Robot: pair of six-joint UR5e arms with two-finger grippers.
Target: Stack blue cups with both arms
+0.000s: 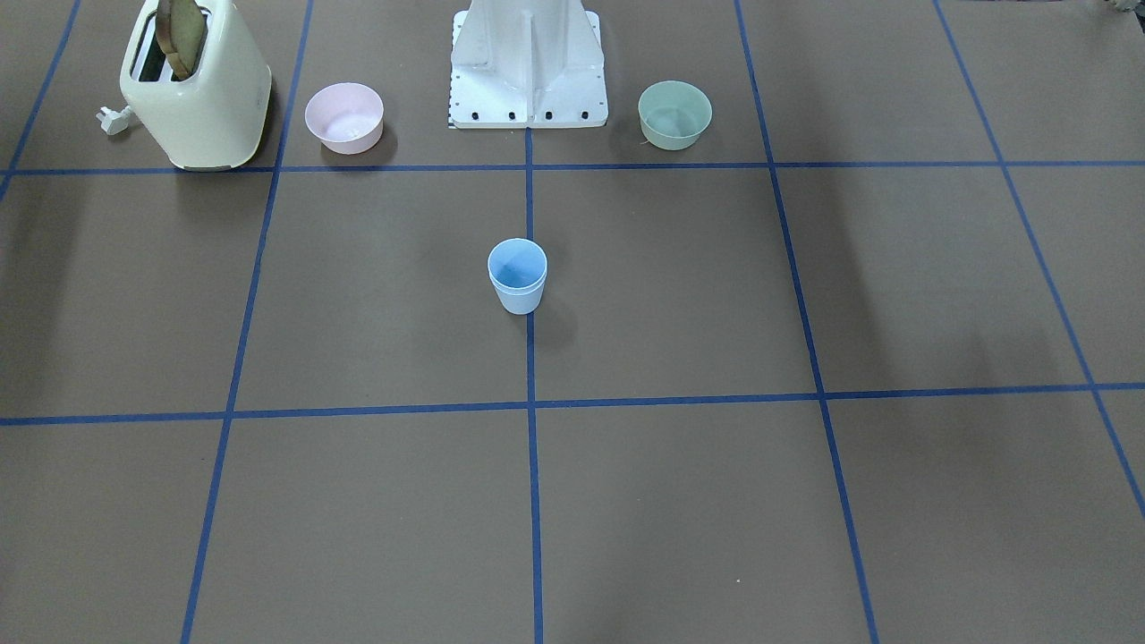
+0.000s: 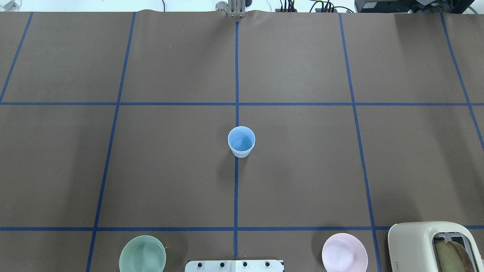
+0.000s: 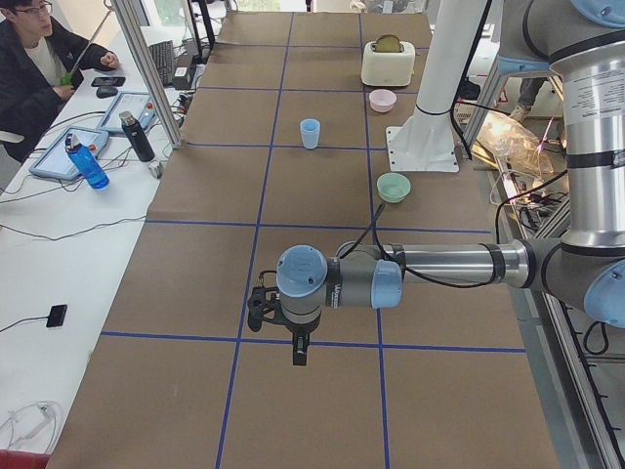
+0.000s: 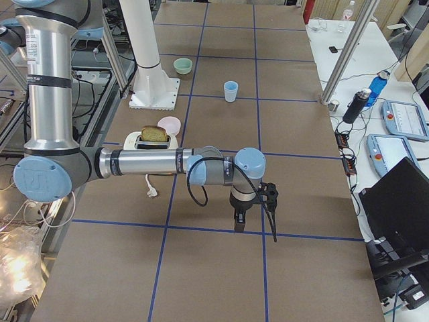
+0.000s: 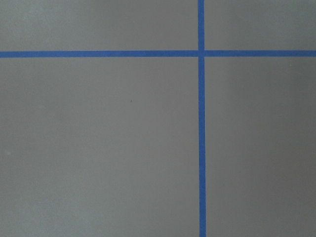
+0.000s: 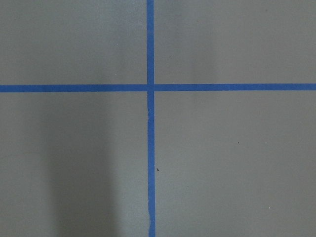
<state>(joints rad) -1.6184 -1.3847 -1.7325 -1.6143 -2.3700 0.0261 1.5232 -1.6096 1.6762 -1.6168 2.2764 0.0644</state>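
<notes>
The two blue cups (image 1: 517, 277) stand upright at the table's middle on the centre tape line, one nested inside the other, with a double rim showing. The stack also shows in the overhead view (image 2: 241, 141) and both side views (image 3: 310, 133) (image 4: 230, 90). Neither arm is in the overhead or front-facing view. The left gripper (image 3: 278, 327) hangs over the table far toward the left end, well away from the cups. The right gripper (image 4: 256, 225) hangs far toward the right end. I cannot tell whether either is open or shut. Both wrist views show only bare table and blue tape.
A pink bowl (image 1: 344, 117) and a green bowl (image 1: 674, 114) flank the white base stand (image 1: 528, 72). A cream toaster (image 1: 197, 85) holding toast stands beyond the pink bowl. Operators' tables with tablets and bottles (image 3: 86, 161) line the far side.
</notes>
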